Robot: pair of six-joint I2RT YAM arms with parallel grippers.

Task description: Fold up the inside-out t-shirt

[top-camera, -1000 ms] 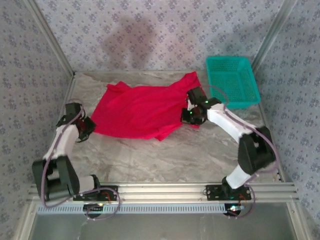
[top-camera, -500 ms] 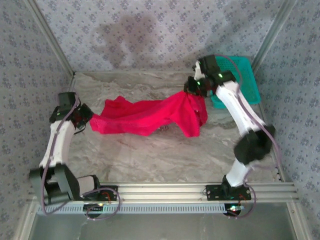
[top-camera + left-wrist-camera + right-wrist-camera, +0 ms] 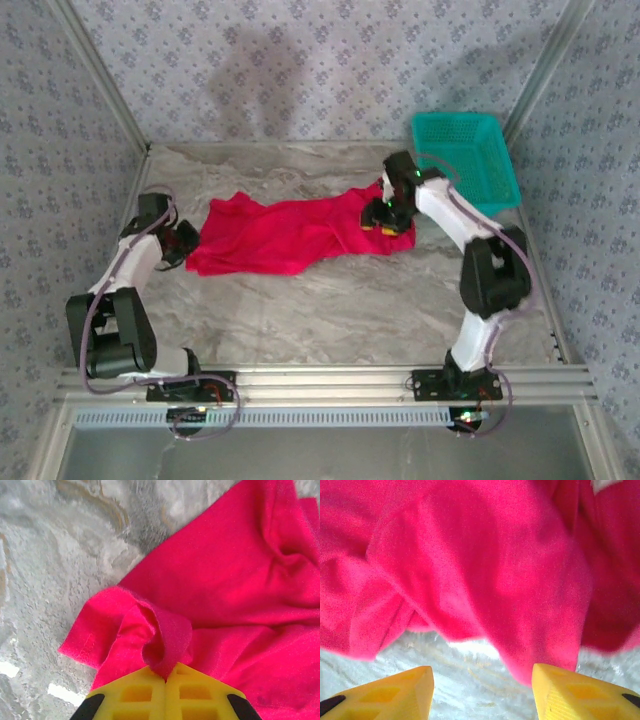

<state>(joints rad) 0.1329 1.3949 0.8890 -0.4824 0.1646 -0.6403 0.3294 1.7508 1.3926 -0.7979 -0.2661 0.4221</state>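
Left gripper pinches shirt left edge; right gripper hangs with jaws apart over shirt's right edge. Bare table in front of shirt.

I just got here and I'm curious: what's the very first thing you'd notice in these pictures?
The bright red t-shirt, bunched in a long strip across the marbled table. The left gripper pinches a fold at its left end; the right gripper hangs open over its right end. A teal basket sits at the far right corner.
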